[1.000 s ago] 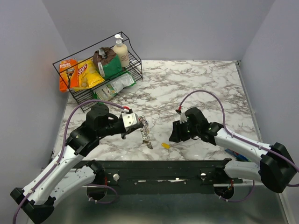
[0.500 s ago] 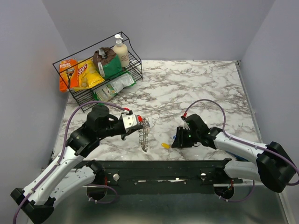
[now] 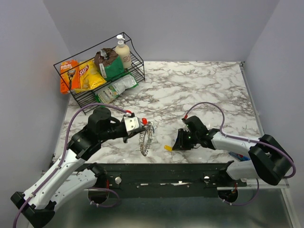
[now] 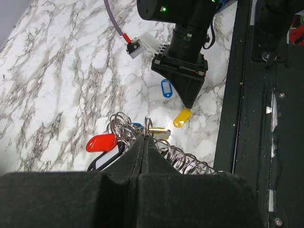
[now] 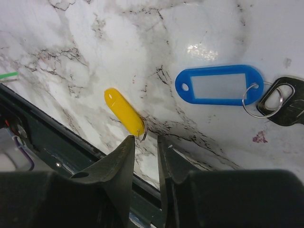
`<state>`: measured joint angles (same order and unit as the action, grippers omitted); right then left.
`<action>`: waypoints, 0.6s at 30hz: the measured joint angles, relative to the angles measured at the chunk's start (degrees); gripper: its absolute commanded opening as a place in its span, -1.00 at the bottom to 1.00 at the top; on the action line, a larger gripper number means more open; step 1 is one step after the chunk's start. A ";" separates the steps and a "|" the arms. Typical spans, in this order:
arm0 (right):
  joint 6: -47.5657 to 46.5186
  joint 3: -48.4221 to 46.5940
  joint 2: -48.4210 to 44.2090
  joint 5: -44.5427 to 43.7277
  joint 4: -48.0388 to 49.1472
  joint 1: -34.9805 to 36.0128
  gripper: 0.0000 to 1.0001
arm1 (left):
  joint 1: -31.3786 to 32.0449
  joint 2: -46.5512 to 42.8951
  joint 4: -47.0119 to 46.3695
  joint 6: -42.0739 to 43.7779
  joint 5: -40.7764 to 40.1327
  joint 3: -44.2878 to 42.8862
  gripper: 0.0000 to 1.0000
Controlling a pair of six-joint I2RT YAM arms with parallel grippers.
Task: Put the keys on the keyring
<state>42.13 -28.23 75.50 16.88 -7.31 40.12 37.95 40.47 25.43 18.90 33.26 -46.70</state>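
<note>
Left gripper (image 4: 144, 141) pinched tight, raised above the tabletop near its front edge; right gripper (image 5: 146, 139) lowered by that edge, fingers narrowly parted.

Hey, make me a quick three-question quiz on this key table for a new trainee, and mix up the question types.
1. True or false: the left gripper is shut on the keyring that carries the red tag.
2. Short answer: what is linked to the blue tag by its small ring?
3. Which tag has its end right at the fingertips of the right gripper?
A) red tag
B) yellow tag
C) blue tag

Key: 1 true. 2 a dark key. 3 B.
</note>
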 measured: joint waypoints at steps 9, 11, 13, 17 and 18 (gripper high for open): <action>0.17 -0.11 1.88 0.57 2.23 0.00 -0.93 | 0.04 -0.46 -0.02 0.00 -0.02 0.33 -1.00; -0.11 -0.42 2.62 0.79 2.69 0.00 -0.99 | 0.04 -0.46 0.00 0.00 -0.02 0.35 -1.00; -0.39 -0.85 3.26 0.92 3.21 0.00 -0.99 | 0.04 -0.46 0.00 0.00 -0.02 0.35 -1.00; -1.75 -1.46 3.34 0.85 3.28 0.00 -0.99 | 0.04 -0.48 0.00 0.00 -0.02 0.35 -1.00; -2.27 -1.75 3.28 0.83 3.13 0.00 -0.99 | 0.04 -0.52 0.00 0.00 -0.02 0.35 -1.00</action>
<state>39.86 -29.98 78.78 17.72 -4.19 40.12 38.00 39.94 25.43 18.90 33.23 -46.35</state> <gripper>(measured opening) 0.009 0.008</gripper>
